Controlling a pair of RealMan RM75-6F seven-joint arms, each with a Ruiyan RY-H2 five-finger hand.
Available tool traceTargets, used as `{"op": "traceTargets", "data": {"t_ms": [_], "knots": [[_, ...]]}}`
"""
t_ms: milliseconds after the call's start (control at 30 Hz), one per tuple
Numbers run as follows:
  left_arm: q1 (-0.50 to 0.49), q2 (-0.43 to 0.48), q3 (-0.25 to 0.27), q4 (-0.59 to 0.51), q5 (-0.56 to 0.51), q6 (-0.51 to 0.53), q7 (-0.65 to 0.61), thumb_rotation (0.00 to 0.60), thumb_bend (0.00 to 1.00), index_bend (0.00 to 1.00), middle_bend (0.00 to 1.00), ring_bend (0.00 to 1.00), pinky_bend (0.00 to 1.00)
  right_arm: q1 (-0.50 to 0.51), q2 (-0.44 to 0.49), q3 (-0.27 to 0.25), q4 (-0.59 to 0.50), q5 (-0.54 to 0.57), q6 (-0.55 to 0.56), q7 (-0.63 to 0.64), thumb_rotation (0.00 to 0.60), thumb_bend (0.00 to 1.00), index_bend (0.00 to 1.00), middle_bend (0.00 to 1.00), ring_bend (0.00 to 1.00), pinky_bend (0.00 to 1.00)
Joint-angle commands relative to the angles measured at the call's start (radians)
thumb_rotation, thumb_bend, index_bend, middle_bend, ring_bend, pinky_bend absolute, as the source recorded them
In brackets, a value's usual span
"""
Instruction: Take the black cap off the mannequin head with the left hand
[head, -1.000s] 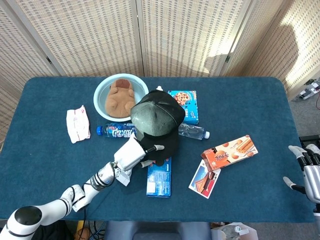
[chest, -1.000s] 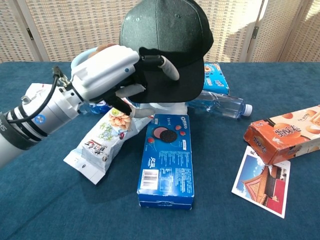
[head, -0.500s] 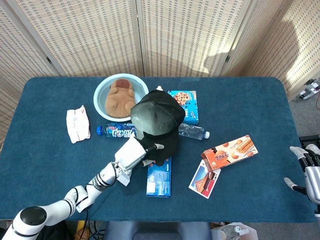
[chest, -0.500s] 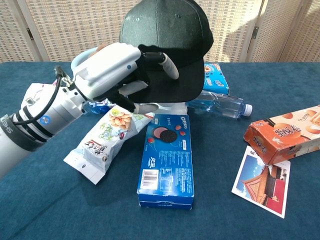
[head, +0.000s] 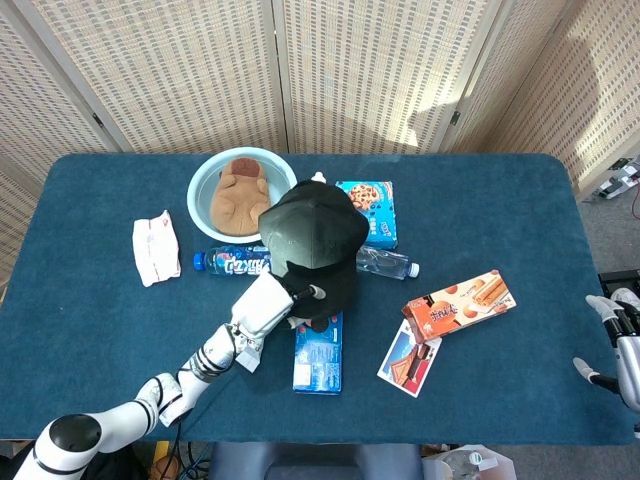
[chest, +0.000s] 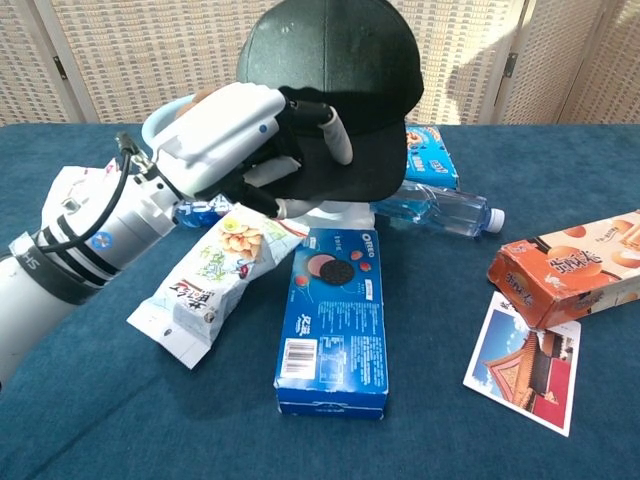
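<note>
The black cap (head: 312, 240) (chest: 345, 80) sits on the white mannequin head, of which only a strip of the base (chest: 335, 212) shows under the brim. My left hand (head: 268, 302) (chest: 240, 140) grips the cap's brim from the left side, fingers over the top and thumb tucked beneath. The cap is tipped upward a little. My right hand (head: 617, 335) hangs at the table's right edge, far from the cap, fingers apart and holding nothing.
An Oreo box (chest: 335, 320) and a snack bag (chest: 215, 280) lie in front of the head. A water bottle (chest: 440, 208), orange biscuit box (chest: 570, 265), postcard (chest: 525, 362), cookie box (head: 368, 212), blue bowl with plush toy (head: 235, 188) and a soda bottle (head: 230, 263) surround it.
My left hand has risen slightly with the brim in its grip, and the cap has lifted and tipped up a little on the head. My right hand has barely moved.
</note>
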Motion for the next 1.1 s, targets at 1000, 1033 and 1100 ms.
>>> {"op": "traceTargets", "data": {"t_ms": [1000,1033,1100], "knots": [[0.02,0.119,-0.09,-0.33,-0.151,-0.065,-0.102,0.6,0.32,0.66,1.0,1.0,1.0,0.002,0.011,0.005,-0.026,-0.01,0.002,-0.023,0.6,0.06,0.22,0.21,0.15,0.22],[0.018,0.128,-0.099,-0.354,-0.159,-0.073,-0.099,0.6,0.32,0.67,1.0,1.0,1.0,0.003,0.012,0.005,-0.028,-0.011,0.002,-0.025,0.6,0.06,0.22,0.21,0.15,0.22],[0.014,0.143,-0.113,-0.388,-0.169,-0.084,-0.092,0.6,0.32,0.67,1.0,1.0,1.0,0.002,0.013,0.005,-0.031,-0.012,0.004,-0.027,0.6,0.06,0.23,0.21,0.15,0.22]]}}
